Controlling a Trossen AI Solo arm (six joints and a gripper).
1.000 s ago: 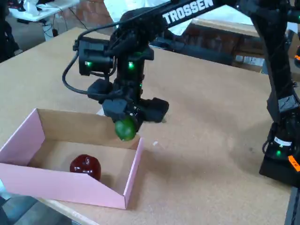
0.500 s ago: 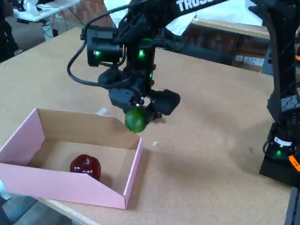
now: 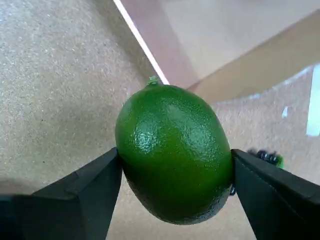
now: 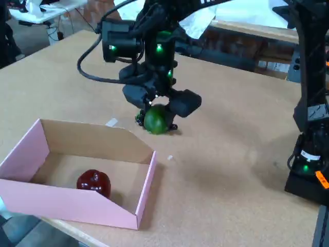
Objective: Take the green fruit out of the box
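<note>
1. Fixed view, left side: pink box (image 4: 77, 206) sits at about 7 o'clock of the frame, brown inside, slanted side walls, open top. It rests on the light wooden table (image 4: 231, 170).
2. Inside the box, toward its near wall: shiny dark red fruit (image 4: 93, 182), alone on the box floor.
3. Small white scrap (image 4: 111, 122) on the table just behind the box's far wall, at 12 o'clock of the box.
4. Centre of the fixed view: gripper (image 4: 157, 116) hangs from the black arm, green lights lit on the wrist. It is closed around the green fruit (image 4: 156, 120), one finger on each side.
5. Green fruit is outside the box, at about 1 o'clock of it, past the far wall and apart from it. Well above the table; it does not touch the surface.
6. Wrist view: green fruit (image 3: 175, 152) fills the centre, pinched between the two black fingers (image 3: 80, 197) at 9 and 3 o'clock of it, both touching its sides. Small stem nub points to 12 o'clock.
7. Wrist view, 1 o'clock: corner of the box (image 3: 200, 40), pink outside and brown inside, beyond the fruit.
8. Fixed view, right edge at 4 o'clock: black arm base (image 4: 308, 175) with a green light, well apart from the fruit.
</note>
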